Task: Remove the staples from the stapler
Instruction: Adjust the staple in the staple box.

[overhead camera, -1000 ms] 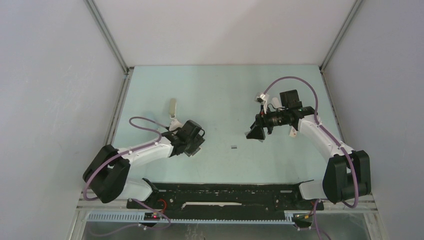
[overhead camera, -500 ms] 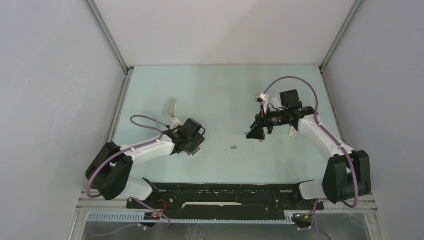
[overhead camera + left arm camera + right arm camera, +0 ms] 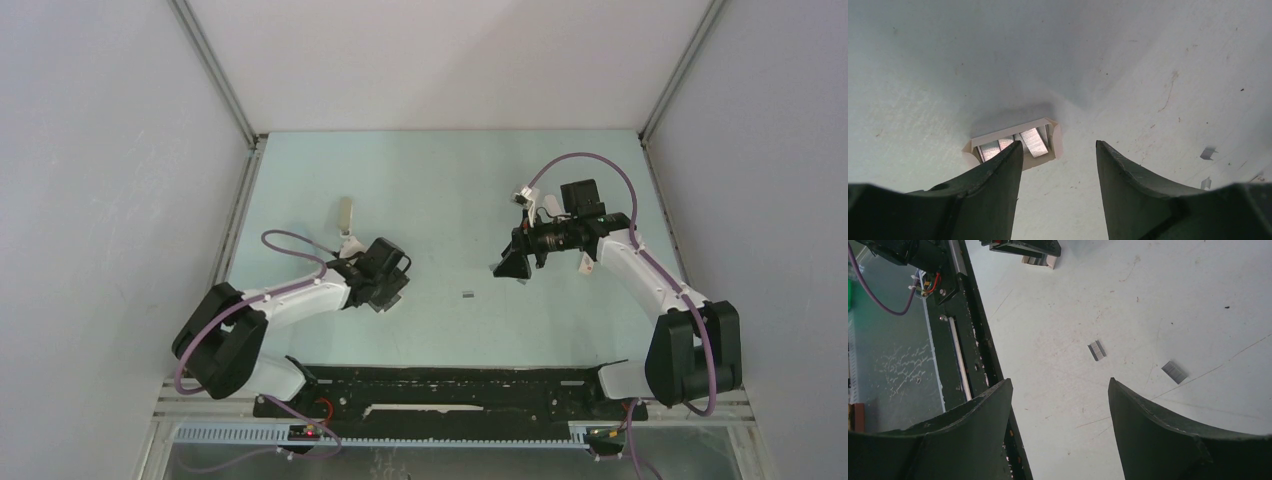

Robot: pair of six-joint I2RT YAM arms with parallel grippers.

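Note:
Two short grey staples strips (image 3: 1097, 350) (image 3: 1174, 371) lie on the table ahead of my open right gripper (image 3: 1059, 381). One staples strip (image 3: 467, 294) shows in the top view between the arms. A small white piece that I take for the stapler (image 3: 350, 243) lies beside my left wrist, partly hidden by the arm. My left gripper (image 3: 1059, 145) hangs open just over the table with nothing between its fingers. A small open white box (image 3: 1015, 145) holding staple strips sits right beyond the left fingertip. From above, the left gripper (image 3: 390, 293) covers that box, and the right gripper (image 3: 511, 265) is empty.
A beige-grey slim bar (image 3: 345, 213) lies behind the left arm. Tiny loose staple bits (image 3: 1208, 152) are scattered to the right of the left gripper. The black base rail (image 3: 960, 340) runs along the near table edge. Grey walls enclose the table on three sides.
The left arm's shoulder and elbow have shifted slightly, and its gripper has stayed over the box. The right arm and the staple strips have not moved.

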